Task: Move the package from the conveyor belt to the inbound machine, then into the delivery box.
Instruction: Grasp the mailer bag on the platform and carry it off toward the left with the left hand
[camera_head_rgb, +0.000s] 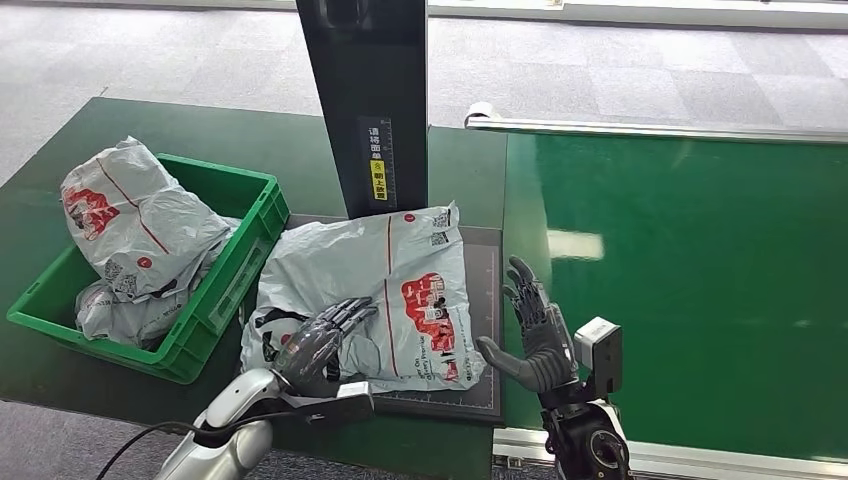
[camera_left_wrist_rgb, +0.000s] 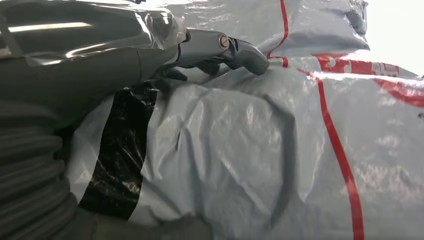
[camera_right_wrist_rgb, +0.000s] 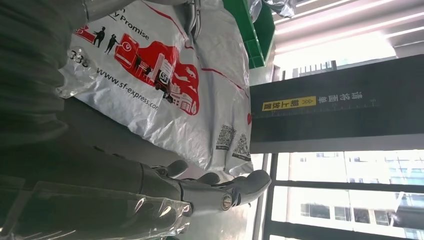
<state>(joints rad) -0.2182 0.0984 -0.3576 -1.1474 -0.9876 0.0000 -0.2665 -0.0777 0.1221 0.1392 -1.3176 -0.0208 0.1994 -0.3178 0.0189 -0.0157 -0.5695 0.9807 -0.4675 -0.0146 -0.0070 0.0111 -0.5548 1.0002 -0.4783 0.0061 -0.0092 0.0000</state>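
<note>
A grey courier package (camera_head_rgb: 390, 290) with red print lies flat on the dark platform (camera_head_rgb: 486, 262) of the inbound machine. My left hand (camera_head_rgb: 320, 340) rests on the package's near left part, fingers stretched across it. In the left wrist view its fingertips (camera_left_wrist_rgb: 240, 52) touch the wrinkled package (camera_left_wrist_rgb: 250, 150). Just right of the package, at the belt's edge, my right hand (camera_head_rgb: 535, 335) stands open and apart from it, palm toward it. In the right wrist view the fingers (camera_right_wrist_rgb: 220, 192) are empty beside the package (camera_right_wrist_rgb: 175, 75).
A green delivery box (camera_head_rgb: 240, 260) with other grey packages (camera_head_rgb: 130, 220) stands left of the platform. The machine's black column (camera_head_rgb: 365, 100) rises behind the package. The green conveyor belt (camera_head_rgb: 680, 280) stretches to the right.
</note>
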